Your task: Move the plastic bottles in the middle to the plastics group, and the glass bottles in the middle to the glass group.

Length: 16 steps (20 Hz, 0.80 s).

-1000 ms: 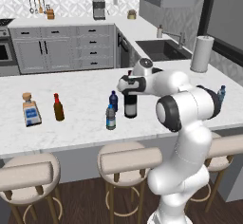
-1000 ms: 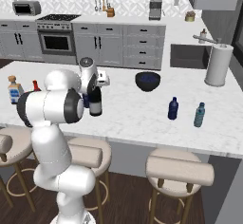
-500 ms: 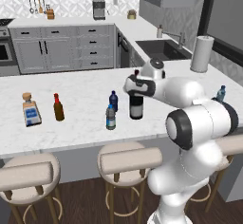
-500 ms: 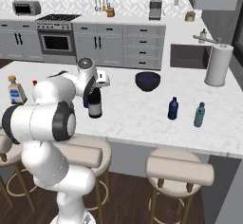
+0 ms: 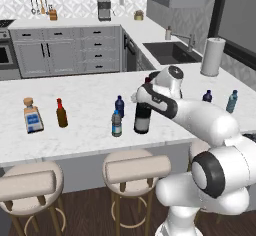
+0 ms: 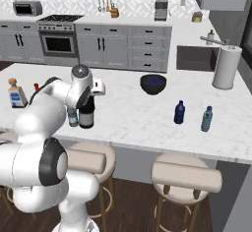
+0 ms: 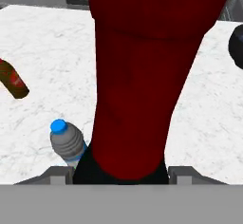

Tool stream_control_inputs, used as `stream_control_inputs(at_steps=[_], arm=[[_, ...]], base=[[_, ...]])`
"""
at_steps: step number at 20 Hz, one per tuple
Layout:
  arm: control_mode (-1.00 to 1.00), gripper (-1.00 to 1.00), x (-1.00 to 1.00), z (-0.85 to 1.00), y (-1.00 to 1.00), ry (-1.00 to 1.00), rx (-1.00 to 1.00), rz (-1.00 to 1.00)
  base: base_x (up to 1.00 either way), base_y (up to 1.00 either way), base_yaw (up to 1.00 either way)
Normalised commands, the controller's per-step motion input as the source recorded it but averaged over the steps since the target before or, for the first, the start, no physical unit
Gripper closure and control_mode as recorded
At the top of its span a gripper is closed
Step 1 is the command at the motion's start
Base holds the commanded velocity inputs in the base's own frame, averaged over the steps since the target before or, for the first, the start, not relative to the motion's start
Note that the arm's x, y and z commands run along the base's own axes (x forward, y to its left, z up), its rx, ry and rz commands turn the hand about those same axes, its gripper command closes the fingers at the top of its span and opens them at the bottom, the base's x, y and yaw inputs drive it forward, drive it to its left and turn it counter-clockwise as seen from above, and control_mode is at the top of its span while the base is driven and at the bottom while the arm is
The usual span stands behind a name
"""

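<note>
The gripper [image 5: 146, 91] is closed just below the red neck of the wine bottle [image 5: 142, 119], which stands upright mid-counter [image 5: 80, 130], its base seemingly on or just off the marble. The main risk, as I judge it, is the swing toward the glass group at 9 o'clock: the clear bottle [image 5: 116, 124] and blue bottle [image 5: 119, 106] stand just beside the wine bottle on that side, and a low carry could knock them over; a hold just below the neck could also let the heavy body tilt or slip. The left base view shows the square bottle [image 5: 32, 117] and brown bottle [image 5: 61, 113] waiting; the right base view shows the plastics group [image 6: 193, 116] at 3 o'clock and a dark bowl [image 6: 153, 84]. The hand view shows the red neck close up.
</note>
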Motion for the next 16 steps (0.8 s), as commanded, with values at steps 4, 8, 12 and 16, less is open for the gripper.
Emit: stream_control_inputs(at_steps=[4,8,12,16], arm=[[-1.00,1.00,-0.58,0.19,0.52,0.00,0.17,0.00],[-1.00,1.00,-0.50,0.13,0.69,0.00,0.04,0.00],[-1.00,1.00,-0.39,0.07,0.87,0.02,0.00,0.00],[-1.00,1.00,-0.18,0.00,0.98,0.03,0.00,0.00]], base=[[0.00,0.00,0.00],[0.00,0.00,0.00],[0.00,0.00,0.00],[0.00,0.00,0.00]])
